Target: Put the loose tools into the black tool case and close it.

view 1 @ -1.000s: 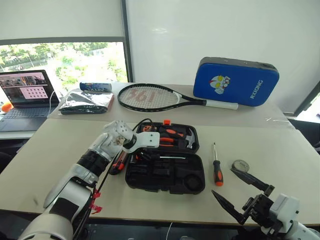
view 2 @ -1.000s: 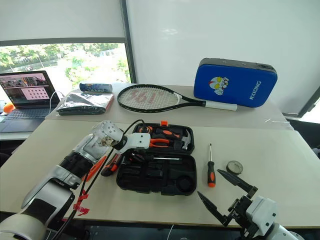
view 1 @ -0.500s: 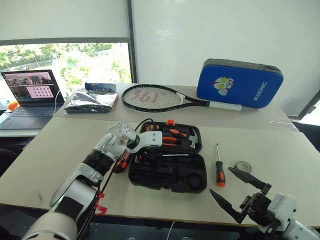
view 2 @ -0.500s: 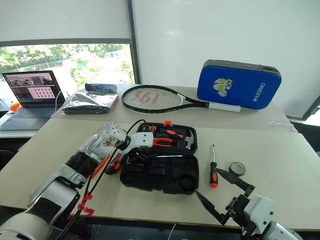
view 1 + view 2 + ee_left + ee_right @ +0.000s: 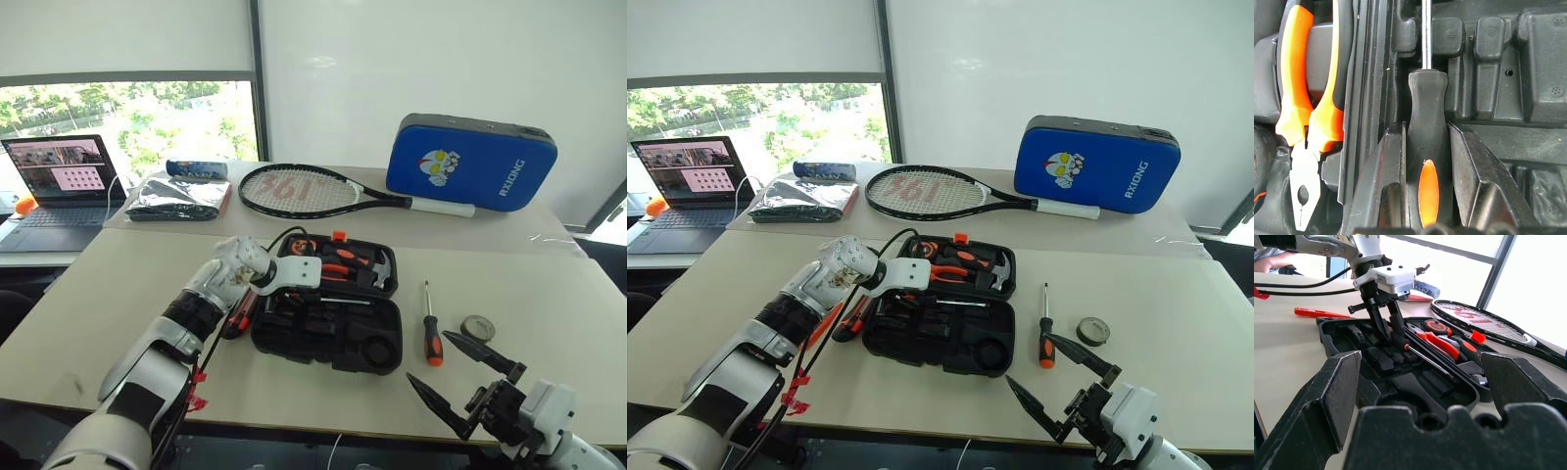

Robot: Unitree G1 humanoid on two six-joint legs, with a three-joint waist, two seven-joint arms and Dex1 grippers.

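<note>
One black-and-orange screwdriver (image 5: 1425, 142) (steel shaft), pinched by left tool (image 5: 1426, 161), over black case (image 5: 328, 333)

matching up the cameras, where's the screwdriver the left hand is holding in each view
Left eye: screwdriver lies across the black tool case, under the left hand.
Right eye: same spot.
Left wrist: centre, handle between the fingers.
Right wrist: shaft slants across the case.
Shared landmark: orange pliers.
</note>
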